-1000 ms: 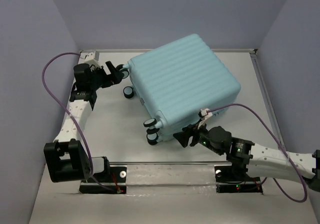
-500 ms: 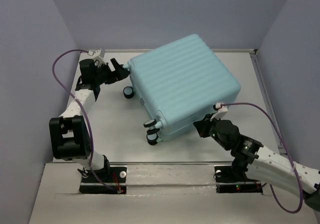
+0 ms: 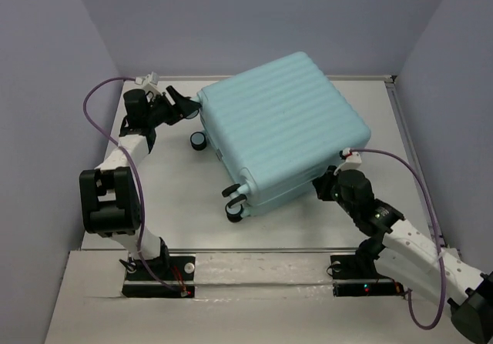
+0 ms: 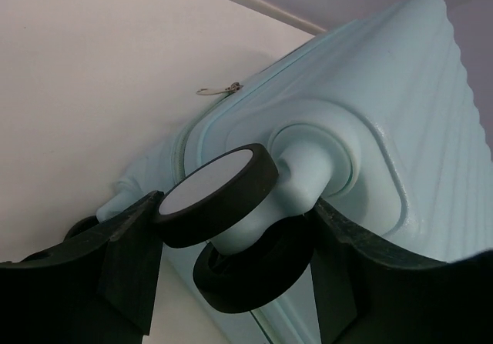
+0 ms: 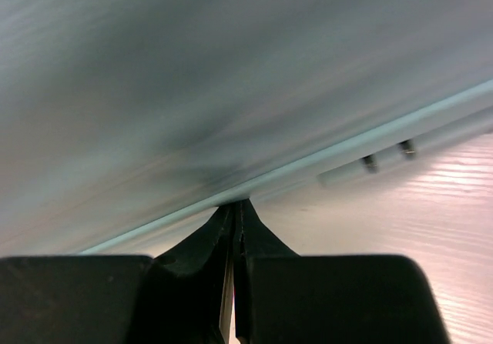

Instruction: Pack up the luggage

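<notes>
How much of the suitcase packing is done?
The ribbed pale mint-blue hard-shell suitcase lies closed, so its inside is hidden. Right now the left gripper is closed on a black-and-white spinner wheel, and the right gripper, shut, pokes at the side seam. Opening or zipping may be what is left.

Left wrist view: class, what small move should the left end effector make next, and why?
Probably keep the left end effector closed on the black-and-white spinner wheel of the pale mint-blue ribbed hard-shell suitcase. Its fingers press on either side of that wheel, while the shut right end effector points at the closed case's seam, so bracing the corner seems sensible.
</notes>
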Robot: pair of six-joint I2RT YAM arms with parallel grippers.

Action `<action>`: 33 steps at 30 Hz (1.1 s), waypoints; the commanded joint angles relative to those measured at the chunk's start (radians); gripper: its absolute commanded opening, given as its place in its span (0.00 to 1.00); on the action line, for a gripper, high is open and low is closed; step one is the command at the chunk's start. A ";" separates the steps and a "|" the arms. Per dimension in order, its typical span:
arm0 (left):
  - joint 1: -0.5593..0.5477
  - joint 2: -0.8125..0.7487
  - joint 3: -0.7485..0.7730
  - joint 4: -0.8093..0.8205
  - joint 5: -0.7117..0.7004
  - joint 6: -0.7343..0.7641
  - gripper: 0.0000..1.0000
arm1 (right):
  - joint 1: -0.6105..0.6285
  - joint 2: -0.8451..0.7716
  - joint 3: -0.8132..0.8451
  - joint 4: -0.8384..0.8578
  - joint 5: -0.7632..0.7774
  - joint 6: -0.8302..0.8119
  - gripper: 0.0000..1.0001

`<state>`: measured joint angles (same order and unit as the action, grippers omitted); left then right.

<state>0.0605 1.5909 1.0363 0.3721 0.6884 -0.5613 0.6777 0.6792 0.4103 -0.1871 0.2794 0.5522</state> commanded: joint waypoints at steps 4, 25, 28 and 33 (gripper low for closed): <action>-0.025 -0.035 -0.001 0.166 0.017 -0.088 0.22 | -0.233 0.068 0.051 0.127 -0.112 -0.064 0.07; -0.347 -0.853 -0.564 -0.019 -0.400 -0.101 0.06 | -0.477 0.822 0.666 0.551 -0.880 -0.054 0.19; -0.401 -0.991 -0.636 -0.058 -0.385 -0.127 0.06 | -0.477 0.936 0.793 0.545 -0.953 -0.026 0.48; -0.507 -1.079 -0.694 -0.044 -0.354 -0.147 0.06 | -0.477 0.984 0.849 0.453 -0.970 -0.075 0.77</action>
<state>-0.3210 0.5587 0.3466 0.1688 0.0998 -0.6739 0.1001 1.7283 1.1664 0.0834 -0.3149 0.4358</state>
